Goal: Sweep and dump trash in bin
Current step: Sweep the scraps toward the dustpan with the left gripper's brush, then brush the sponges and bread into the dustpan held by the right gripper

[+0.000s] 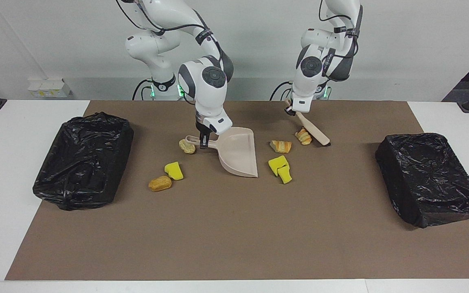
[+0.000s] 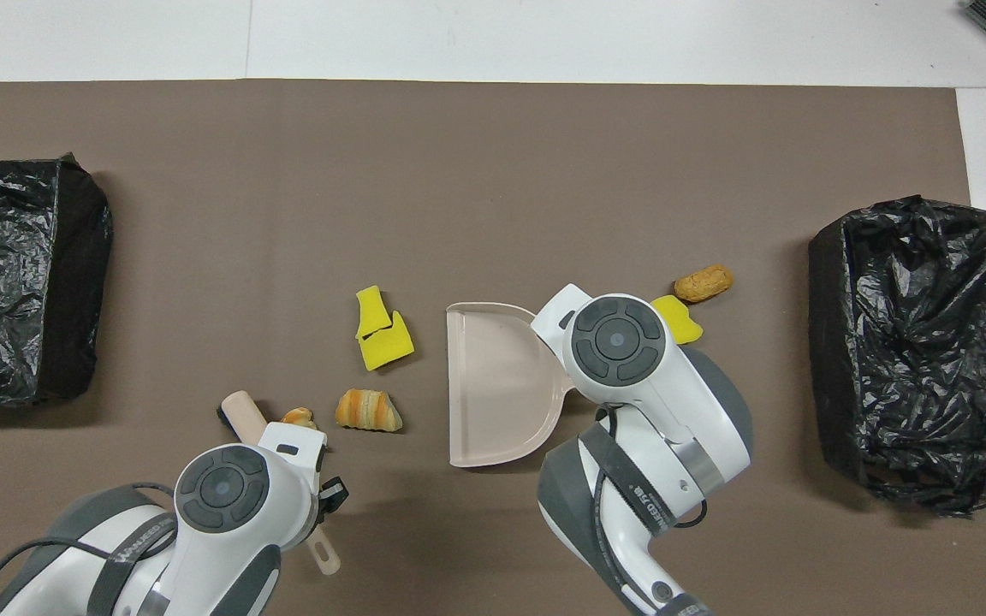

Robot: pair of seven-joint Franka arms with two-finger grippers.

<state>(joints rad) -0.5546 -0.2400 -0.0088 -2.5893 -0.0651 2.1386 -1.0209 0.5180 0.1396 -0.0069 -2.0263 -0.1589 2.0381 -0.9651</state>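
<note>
My right gripper [image 1: 203, 142] is shut on the handle of the beige dustpan [image 1: 238, 156], whose open lip faces the left arm's end; the pan also shows in the overhead view [image 2: 497, 385]. My left gripper [image 1: 295, 112] is shut on a beige brush [image 1: 312, 130] that slants down to the mat beside a croissant-like lump [image 1: 303, 136]. A second croissant lump [image 1: 280, 146] and two yellow sponge chunks [image 1: 282, 169] lie in front of the lip. A bread lump [image 1: 187, 146], a yellow sponge [image 1: 174, 171] and an orange lump [image 1: 160, 183] lie toward the right arm's end.
A brown mat [image 1: 234, 236] covers the table. A black-bagged bin [image 1: 84, 158] stands at the right arm's end and another black-bagged bin [image 1: 430, 177] at the left arm's end.
</note>
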